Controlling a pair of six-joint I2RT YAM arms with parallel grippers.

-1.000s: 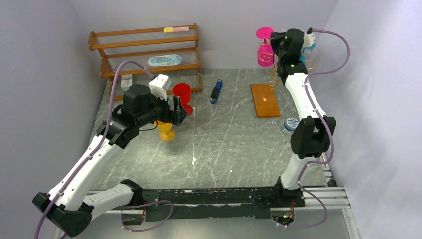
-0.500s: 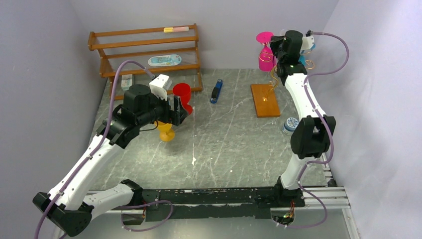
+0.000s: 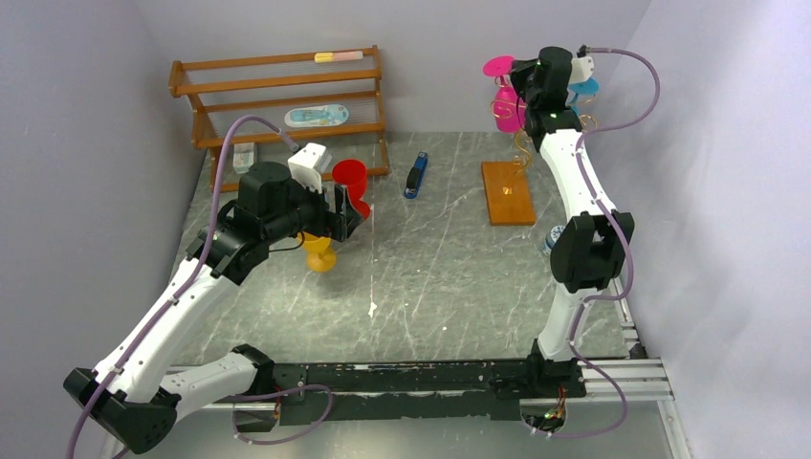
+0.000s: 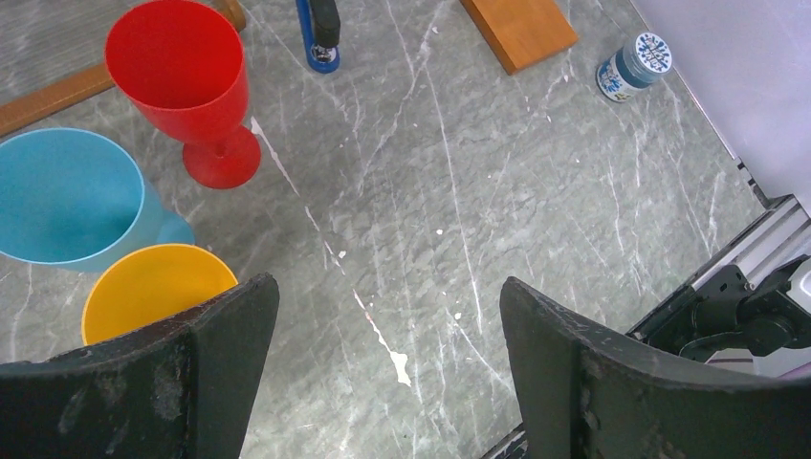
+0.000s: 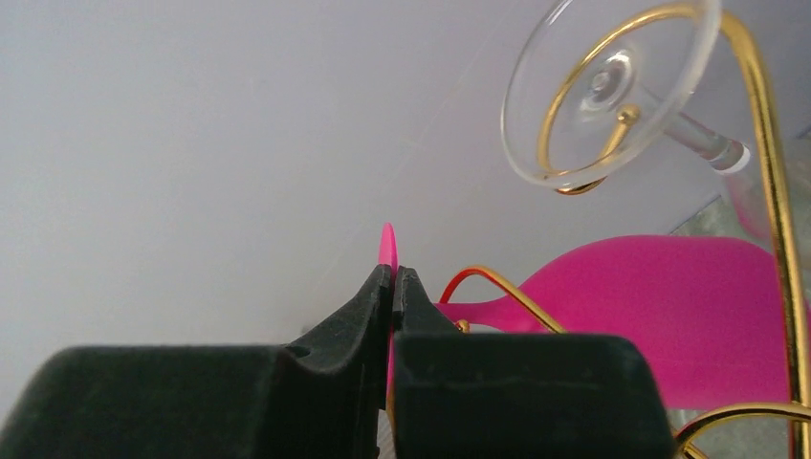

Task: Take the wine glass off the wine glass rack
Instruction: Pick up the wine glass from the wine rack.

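The right gripper (image 5: 392, 287) is pressed together on the thin edge of the pink glass's (image 5: 669, 306) foot, high up at the top of the rack (image 3: 509, 191). The glass hangs bowl-down, and a gold curl of the rack lies against its stem just beside the fingers. A clear glass (image 5: 612, 91) hangs from the neighbouring scroll arm. Compared with a second ago, the right wrist sits further left, the pink foot has shifted left with it, and the elbow has swung inward so that it now covers most of the jar (image 4: 631, 67). The left gripper (image 4: 383, 382) has not moved: its fingers are spread wide and hold nothing, above the table (image 4: 536, 239) near the red glass (image 4: 182, 76), blue cup (image 4: 67, 196) and yellow cup (image 4: 153, 292)
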